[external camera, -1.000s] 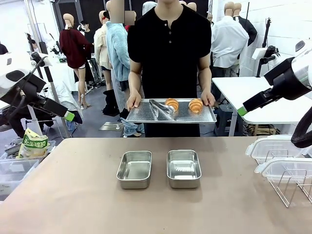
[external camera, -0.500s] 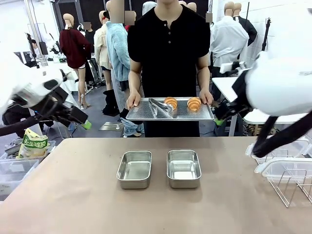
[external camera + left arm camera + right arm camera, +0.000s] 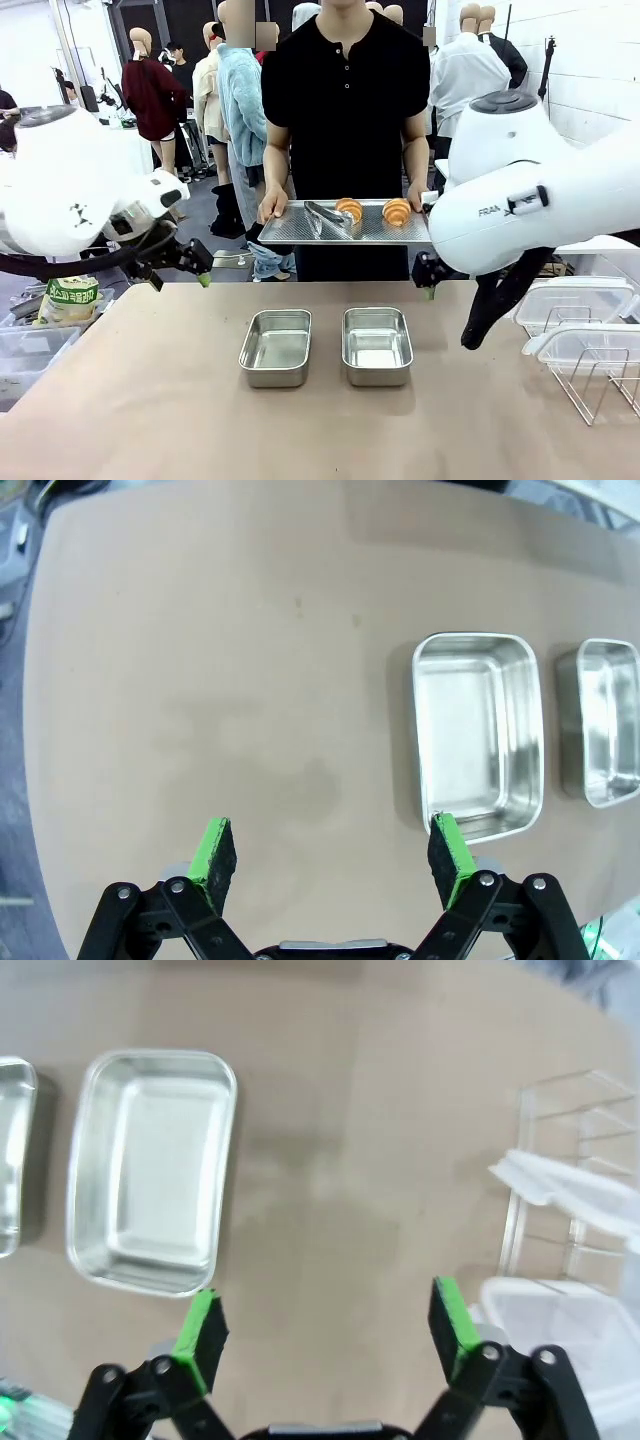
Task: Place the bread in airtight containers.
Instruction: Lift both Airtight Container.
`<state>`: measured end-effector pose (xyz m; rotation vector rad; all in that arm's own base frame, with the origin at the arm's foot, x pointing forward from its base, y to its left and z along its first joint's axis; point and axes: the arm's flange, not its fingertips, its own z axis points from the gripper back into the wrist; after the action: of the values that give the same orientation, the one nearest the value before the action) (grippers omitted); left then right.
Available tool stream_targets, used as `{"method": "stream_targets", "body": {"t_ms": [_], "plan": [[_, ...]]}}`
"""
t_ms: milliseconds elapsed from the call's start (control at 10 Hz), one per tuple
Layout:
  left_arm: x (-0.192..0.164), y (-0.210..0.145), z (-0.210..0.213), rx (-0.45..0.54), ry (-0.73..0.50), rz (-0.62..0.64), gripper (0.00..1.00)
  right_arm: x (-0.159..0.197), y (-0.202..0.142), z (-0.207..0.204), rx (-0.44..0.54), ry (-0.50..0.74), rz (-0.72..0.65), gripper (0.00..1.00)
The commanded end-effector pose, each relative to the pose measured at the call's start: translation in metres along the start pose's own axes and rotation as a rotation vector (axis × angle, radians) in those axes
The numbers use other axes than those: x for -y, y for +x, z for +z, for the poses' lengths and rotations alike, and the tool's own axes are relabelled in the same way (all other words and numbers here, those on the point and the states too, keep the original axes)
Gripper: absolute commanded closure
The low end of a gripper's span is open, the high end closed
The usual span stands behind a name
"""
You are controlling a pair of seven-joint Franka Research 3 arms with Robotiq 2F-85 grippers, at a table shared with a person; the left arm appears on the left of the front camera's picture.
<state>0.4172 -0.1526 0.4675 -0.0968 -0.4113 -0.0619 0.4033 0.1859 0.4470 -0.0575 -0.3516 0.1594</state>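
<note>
The left gripper [image 3: 335, 855] is hanging over the beige table [image 3: 200, 680] with its jaws released wide, and nothing is sitting between its green pads [image 3: 215, 848]. Just beyond one pad, the first small rectangular stainless-steel container [image 3: 478, 730] is standing open, and its shiny bottom is bare. The second stainless-steel container [image 3: 608, 723] is standing just beside the first one, farther from these jaws, and it is bare inside too. The right gripper [image 3: 325, 1325] is also spreading its jaws and is grasping nothing; the second container is lying beyond one of its fingers, and the clear plastic lids [image 3: 545, 1185] on a wire rack [image 3: 545, 1240] are lying beyond the other finger. The two golden-brown croissants [image 3: 349, 210] are resting well apart from both pairs of jaws, on a flat perforated metal tray [image 3: 300, 238] which a person [image 3: 345, 90] is holding by both ends at the far side, with metal tongs [image 3: 325, 218] lying beside them
</note>
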Motion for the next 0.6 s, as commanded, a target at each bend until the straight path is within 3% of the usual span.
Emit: {"method": "stream_targets", "body": {"t_ms": [0,200,300,500], "plan": [[0.016,0.005,-0.009,-0.093,0.085,0.05,0.0,-0.006,0.011,-0.011,-0.049,0.011,-0.028,0.0],[0.003,0.007,0.008,-0.068,0.142,0.117,0.0,-0.001,0.002,-0.013,-0.032,0.007,-0.007,0.0],[0.007,-0.003,-0.016,-0.076,0.071,0.049,0.0,-0.001,0.002,-0.013,-0.032,0.007,-0.007,0.0],[0.004,0.0,-0.009,-0.084,0.096,0.079,0.0,0.0,0.005,-0.018,-0.043,0.016,-0.011,0.0]]}}
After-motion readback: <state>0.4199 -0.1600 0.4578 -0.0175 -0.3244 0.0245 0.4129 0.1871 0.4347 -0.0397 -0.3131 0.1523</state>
